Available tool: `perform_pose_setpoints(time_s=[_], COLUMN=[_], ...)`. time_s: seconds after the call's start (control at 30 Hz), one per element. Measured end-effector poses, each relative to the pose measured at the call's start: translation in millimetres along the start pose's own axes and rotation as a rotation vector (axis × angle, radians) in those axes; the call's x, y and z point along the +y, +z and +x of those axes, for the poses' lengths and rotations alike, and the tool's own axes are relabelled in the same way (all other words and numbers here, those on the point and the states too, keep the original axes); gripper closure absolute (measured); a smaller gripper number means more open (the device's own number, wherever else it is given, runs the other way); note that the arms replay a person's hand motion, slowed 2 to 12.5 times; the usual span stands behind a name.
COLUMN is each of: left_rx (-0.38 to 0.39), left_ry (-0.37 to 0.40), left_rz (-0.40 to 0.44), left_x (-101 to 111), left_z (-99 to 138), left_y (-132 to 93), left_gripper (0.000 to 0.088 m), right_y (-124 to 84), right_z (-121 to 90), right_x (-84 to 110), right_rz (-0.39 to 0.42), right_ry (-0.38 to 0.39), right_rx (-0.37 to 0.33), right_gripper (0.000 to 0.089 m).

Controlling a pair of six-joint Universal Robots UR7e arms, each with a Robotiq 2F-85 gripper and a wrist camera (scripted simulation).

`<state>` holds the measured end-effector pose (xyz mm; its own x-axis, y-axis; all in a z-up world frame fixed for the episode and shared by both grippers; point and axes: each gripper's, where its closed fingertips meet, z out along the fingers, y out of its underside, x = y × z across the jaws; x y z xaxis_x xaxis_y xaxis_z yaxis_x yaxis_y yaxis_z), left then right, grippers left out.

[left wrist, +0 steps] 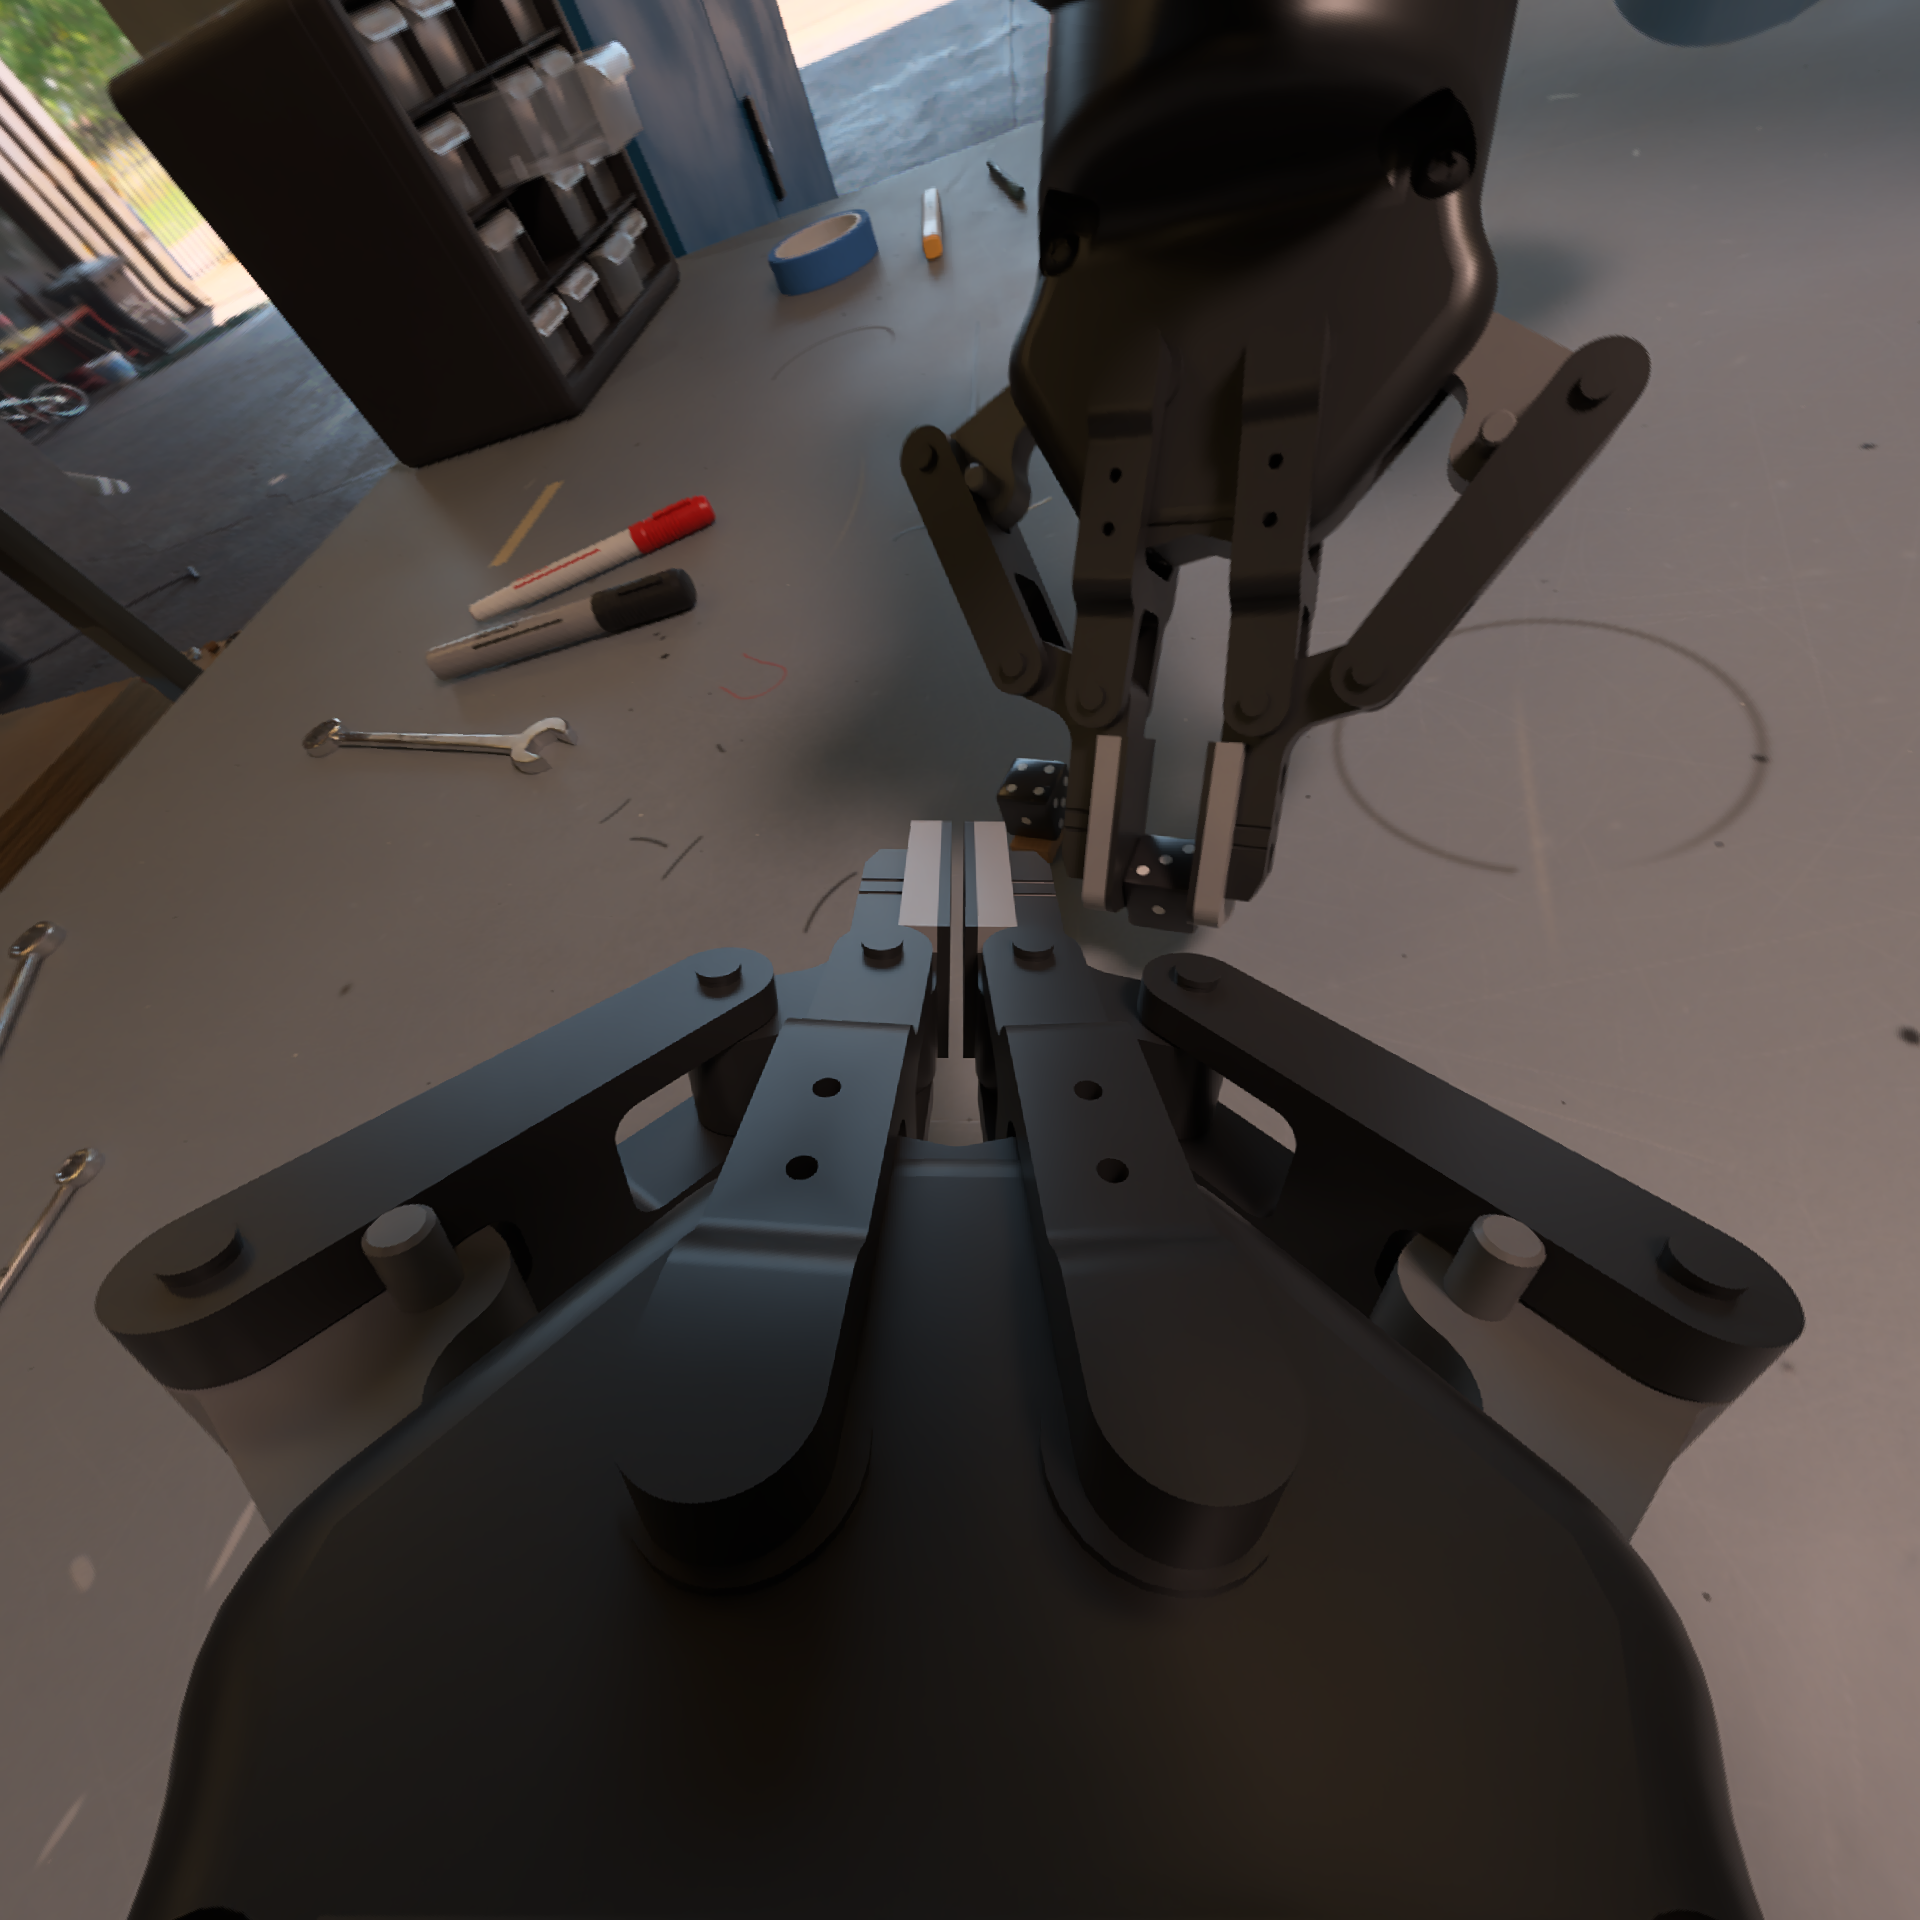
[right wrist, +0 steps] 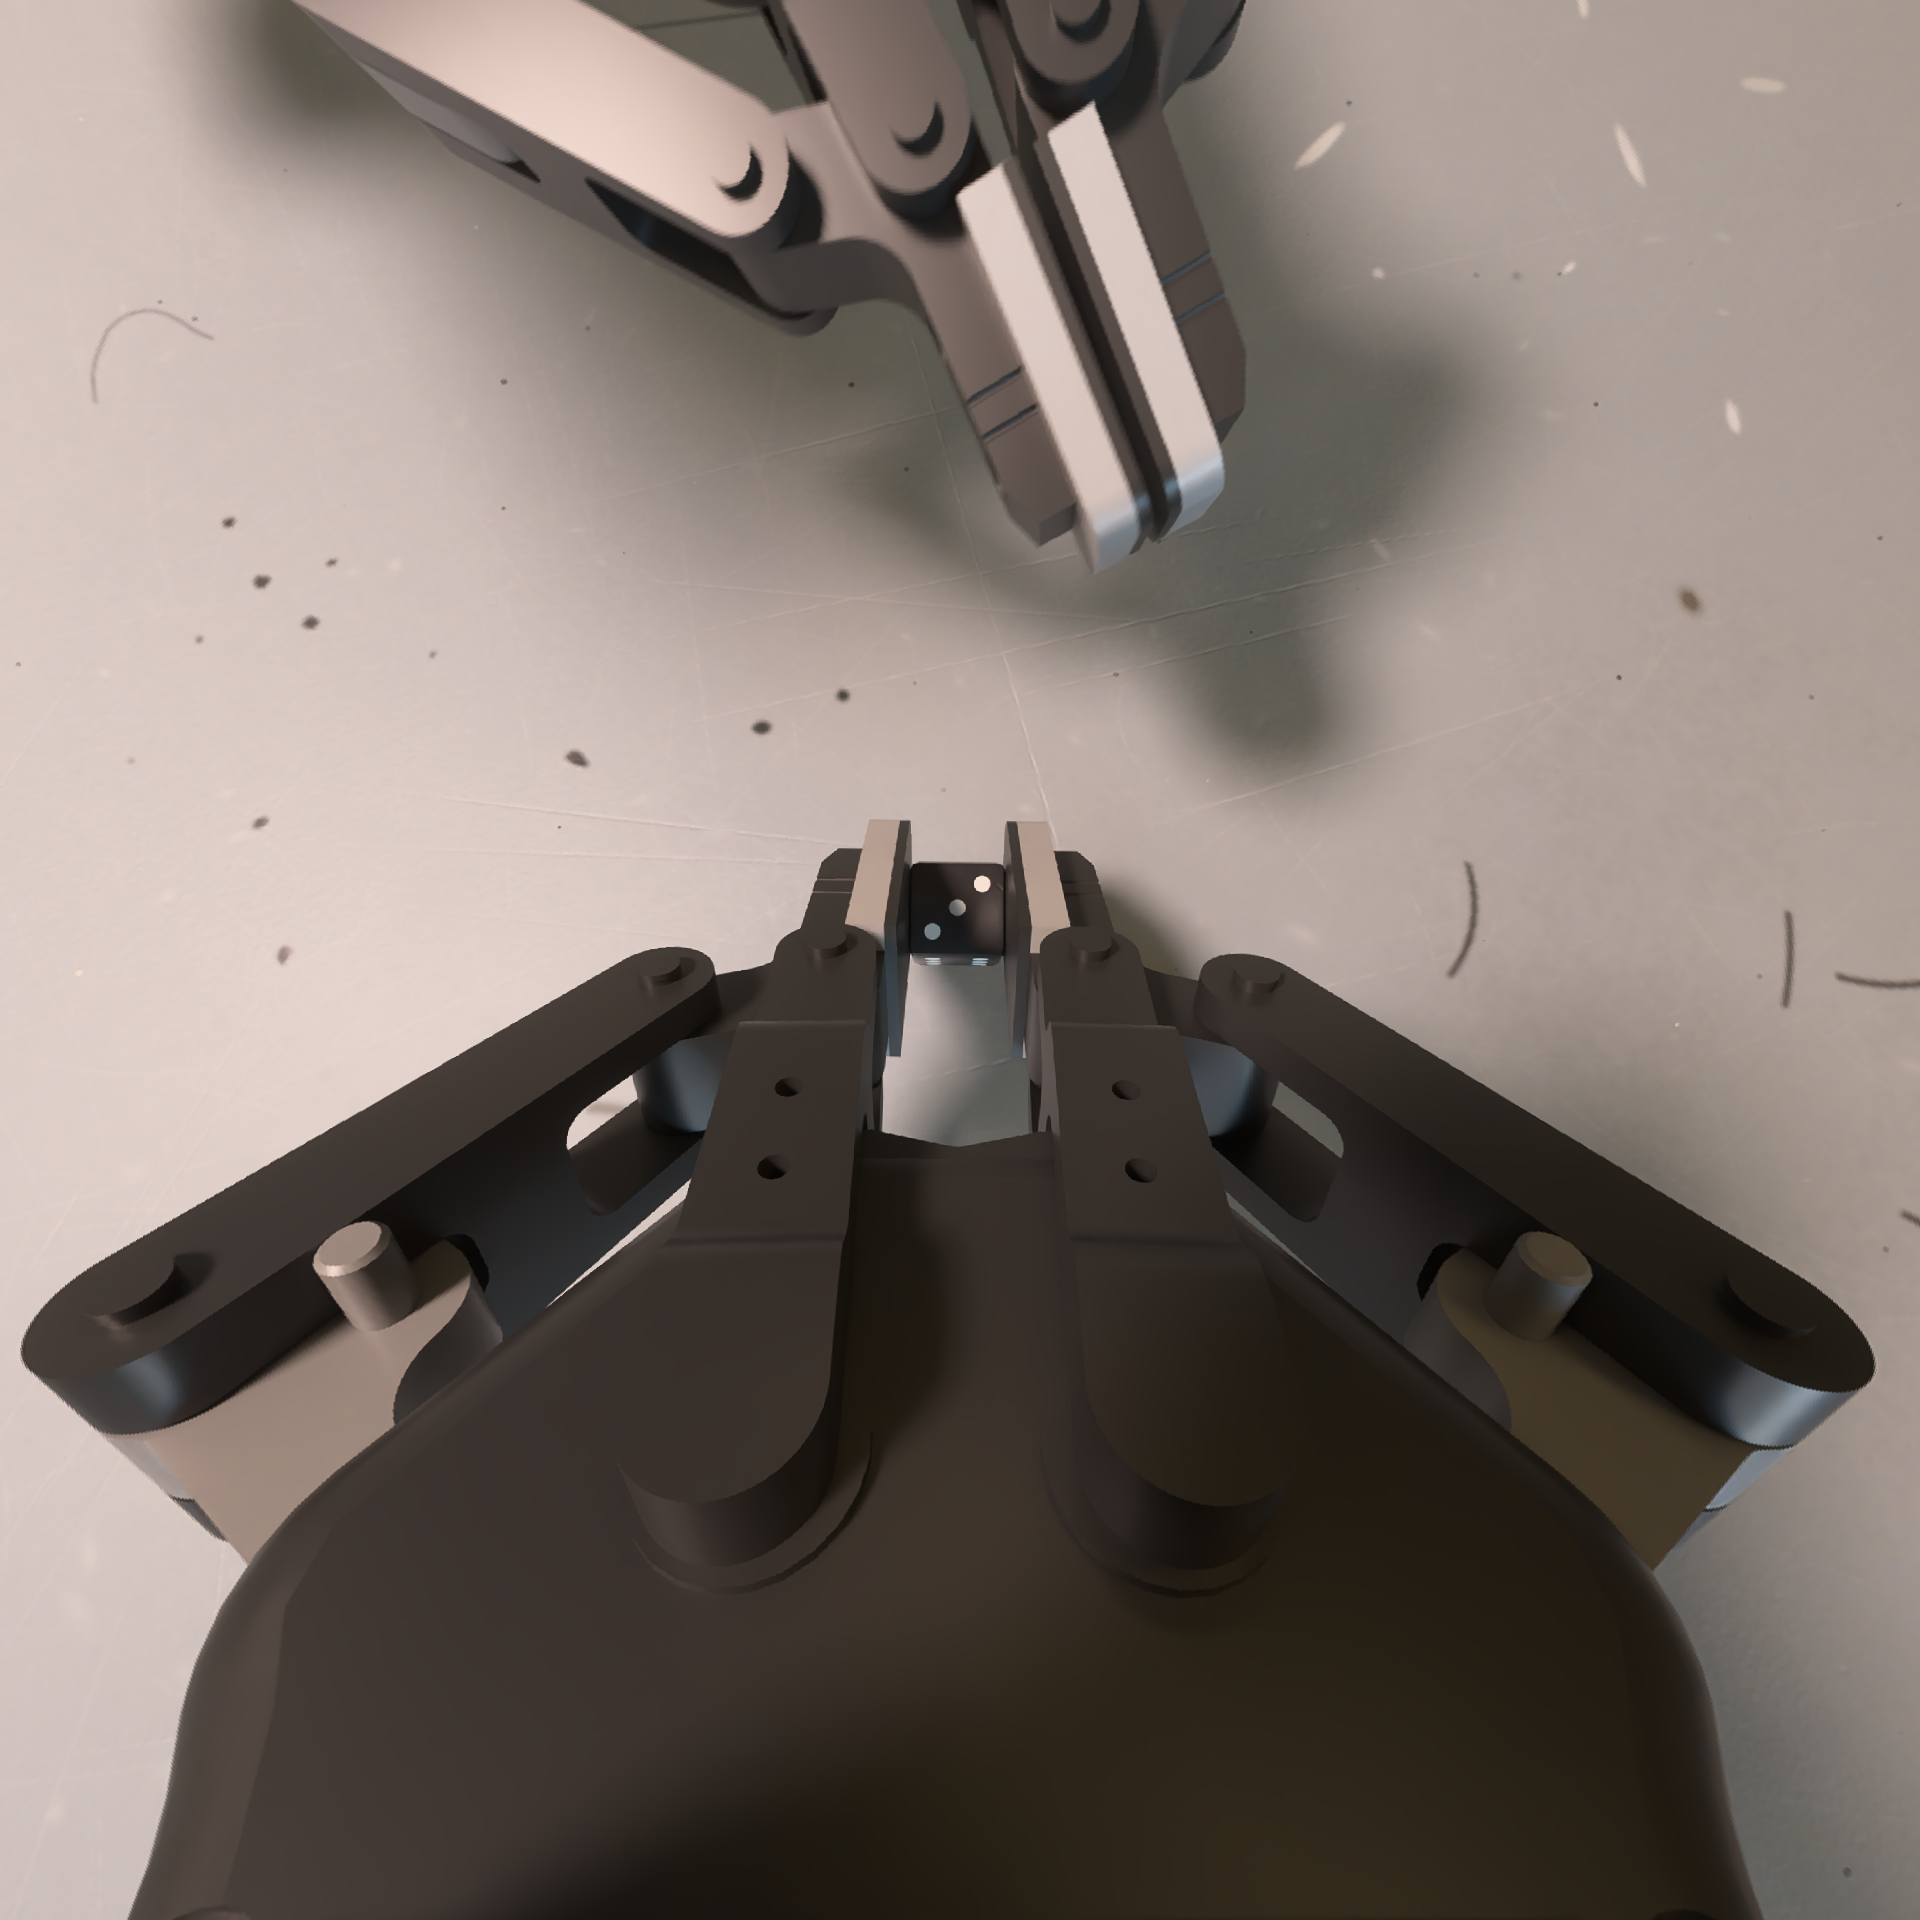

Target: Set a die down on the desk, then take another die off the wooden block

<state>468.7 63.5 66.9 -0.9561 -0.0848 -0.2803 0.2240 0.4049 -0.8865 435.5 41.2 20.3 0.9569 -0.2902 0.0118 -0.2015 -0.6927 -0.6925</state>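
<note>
Left gripper (left wrist: pixel 959 871), lower centre: clenched, empty. Right gripper (right wrist: pixel 957 899), centre frame: grasping small black white-pipped die (right wrist: pixel 957 907), low over grey scuffed desk (right wrist: pixel 416 675). Second black die (left wrist: pixel 1035 795) sits behind. Likely light, rigid, slick; pinch opposite flat faces.

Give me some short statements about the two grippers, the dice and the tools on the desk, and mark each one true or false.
1. The right gripper holds a black die between its fingers. True.
2. The left gripper is wide open. False: its fingers are shut together, with nothing between them.
3. A second black die sits behind the left gripper's fingertips. True.
4. The roll of blue tape lies right beside the wrench. False: the tape lies far back near the dark drawer cabinet; the wrench is nearer.
5. Two markers lie side by side on the desk. True.
</note>
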Motion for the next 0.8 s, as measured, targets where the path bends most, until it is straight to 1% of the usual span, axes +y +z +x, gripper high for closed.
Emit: perform_pose_setpoints(time_s=[0.1, 0.43, 0.6, 0.8], left_rx=[-0.033, -0.112, -0.124, -0.134], left_ry=[-0.004, -0.039, -0.055, -0.056], left_rz=[0.009, 0.012, 0.013, 0.017], left_x=[-2.4, -2.4, -1.5, -2.4], left_z=[-6.7, -21.5, -23.4, -25.2], left_y=[-2.0, -6.6, -7.2, -7.8], left_gripper=[0.0882, 0.0882, 0.0882, 0.0882], right_y=[1.4, 6.5, 8.0, 8.6], right_z=[0.0, 0.4, 0.2, 0.3], right_x=[1.0, 4.6, 4.2, 4.5], right_rz=[-0.012, -0.057, -0.065, -0.077], right_ry=[0.005, 0.004, 0.001, -0.005], right_rx=[-0.002, 0.003, 0.005, 0.01], right_gripper=[0.0735, 0.0735, 0.0735, 0.0735])
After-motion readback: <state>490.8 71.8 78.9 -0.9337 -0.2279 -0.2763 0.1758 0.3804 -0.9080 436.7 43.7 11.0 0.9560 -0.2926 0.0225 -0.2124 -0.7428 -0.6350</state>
